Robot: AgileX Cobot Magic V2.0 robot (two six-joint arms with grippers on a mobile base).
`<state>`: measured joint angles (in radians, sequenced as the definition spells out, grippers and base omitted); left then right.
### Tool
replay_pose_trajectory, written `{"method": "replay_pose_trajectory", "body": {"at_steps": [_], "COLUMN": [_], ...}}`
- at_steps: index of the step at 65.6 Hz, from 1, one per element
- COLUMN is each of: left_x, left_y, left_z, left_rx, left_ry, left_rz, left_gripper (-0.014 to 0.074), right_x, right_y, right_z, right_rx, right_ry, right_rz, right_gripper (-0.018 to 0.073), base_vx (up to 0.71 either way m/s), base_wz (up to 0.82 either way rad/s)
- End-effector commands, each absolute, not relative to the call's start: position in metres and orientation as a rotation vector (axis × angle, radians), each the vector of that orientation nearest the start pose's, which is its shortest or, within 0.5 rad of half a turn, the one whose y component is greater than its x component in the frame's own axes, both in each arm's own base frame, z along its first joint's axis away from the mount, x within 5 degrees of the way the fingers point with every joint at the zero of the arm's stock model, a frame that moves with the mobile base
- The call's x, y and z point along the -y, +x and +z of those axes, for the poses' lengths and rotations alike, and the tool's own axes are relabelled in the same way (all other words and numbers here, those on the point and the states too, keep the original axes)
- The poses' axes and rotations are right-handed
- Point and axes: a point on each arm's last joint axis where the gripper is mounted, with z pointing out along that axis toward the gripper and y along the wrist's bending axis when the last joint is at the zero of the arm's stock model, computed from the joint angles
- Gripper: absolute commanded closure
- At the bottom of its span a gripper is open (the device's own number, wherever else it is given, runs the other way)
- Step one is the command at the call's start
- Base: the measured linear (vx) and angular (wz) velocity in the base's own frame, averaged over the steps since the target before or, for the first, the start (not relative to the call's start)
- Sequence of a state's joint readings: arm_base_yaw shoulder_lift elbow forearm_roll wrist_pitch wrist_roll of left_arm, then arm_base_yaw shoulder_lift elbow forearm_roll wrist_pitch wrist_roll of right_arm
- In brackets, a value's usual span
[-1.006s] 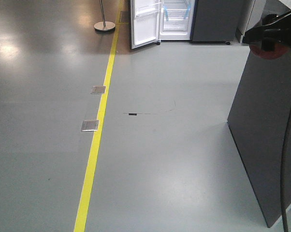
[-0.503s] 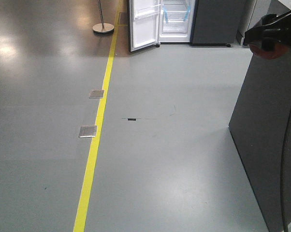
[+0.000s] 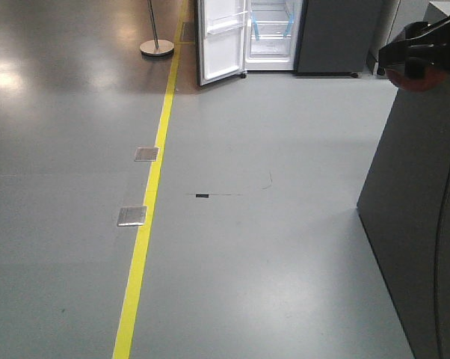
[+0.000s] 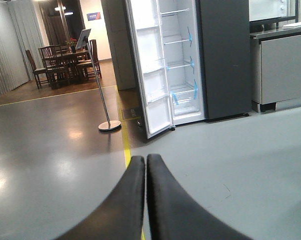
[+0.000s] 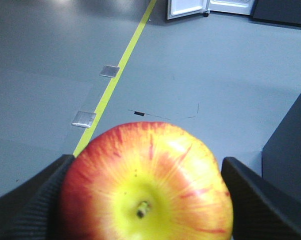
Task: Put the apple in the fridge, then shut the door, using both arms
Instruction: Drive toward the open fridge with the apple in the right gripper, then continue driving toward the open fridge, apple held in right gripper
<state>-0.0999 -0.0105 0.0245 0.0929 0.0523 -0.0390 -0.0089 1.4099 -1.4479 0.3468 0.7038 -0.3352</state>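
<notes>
In the right pincer: 1 apple, pinched. Left pincer: 0, pressed together. Ahead: 1 fridge, door open; 2 metal floor plates.

floor plates, black mark lower in front view (fridge nudged left); dark panel edged right.
</notes>
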Motion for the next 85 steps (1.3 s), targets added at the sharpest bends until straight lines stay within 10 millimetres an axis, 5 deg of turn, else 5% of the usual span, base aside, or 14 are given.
{"method": "replay_pose_trajectory", "body": {"at_steps": [1,85], "left_x": [0.0054,0.0054], "left_y": [0.0538,0.0538], "left_z": [0.2143,0.2143], "left_rx": [-1.441,-1.441], "left_ry": [0.098,0.098], "left_rz": [-0.052,-0.052], "left_gripper": [0.0603,0.0603], "right_x": [-0.0155,-0.0155], "right_y": [0.3068,0.3068], "right_z": [0.4420,0.4420], "right_rx": [-1.963,-1.963], "right_ry": [-0.171,-0.171], "right_rz": [0.171,0.171], "right_gripper": [0.0458,0.0458], "base_vx": [0.15,0.10], "base_wz": [0.00,0.02]}}
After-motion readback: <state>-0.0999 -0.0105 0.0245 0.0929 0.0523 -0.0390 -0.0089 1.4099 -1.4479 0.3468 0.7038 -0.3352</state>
